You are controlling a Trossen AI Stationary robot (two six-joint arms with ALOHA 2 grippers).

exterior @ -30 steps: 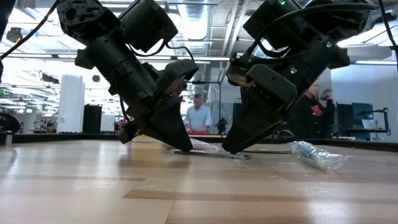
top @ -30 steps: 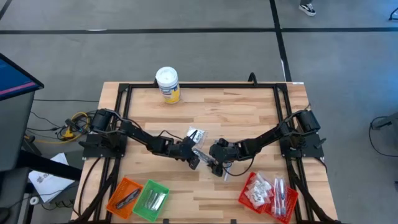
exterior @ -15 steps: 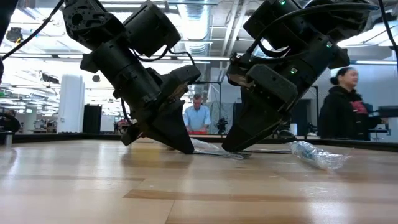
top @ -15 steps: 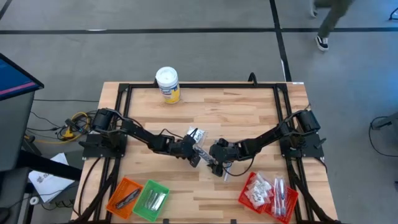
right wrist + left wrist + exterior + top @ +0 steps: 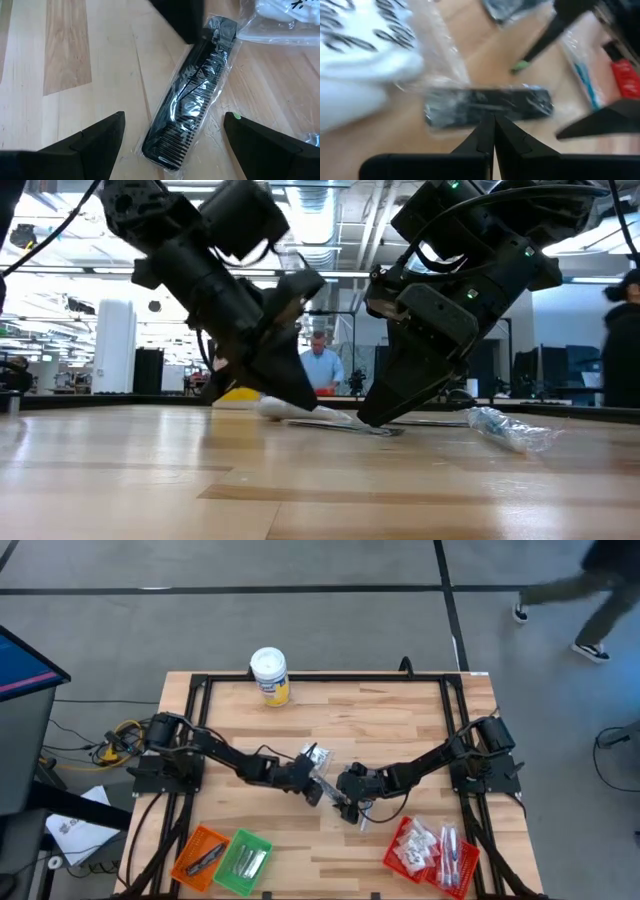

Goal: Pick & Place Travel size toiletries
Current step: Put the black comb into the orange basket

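Wrapped black comb flat on mid-table wood, long axis slanting away between the right gripper's spread fingers, straddled and nearer that arm. Left gripper pressed shut, tips just beside the comb's far end.

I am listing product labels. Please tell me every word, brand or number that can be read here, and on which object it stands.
No text can be read.
White sachet: black marks, too blurred.
Yellow canister: label too small.
Wrapped black comb: no print visible.
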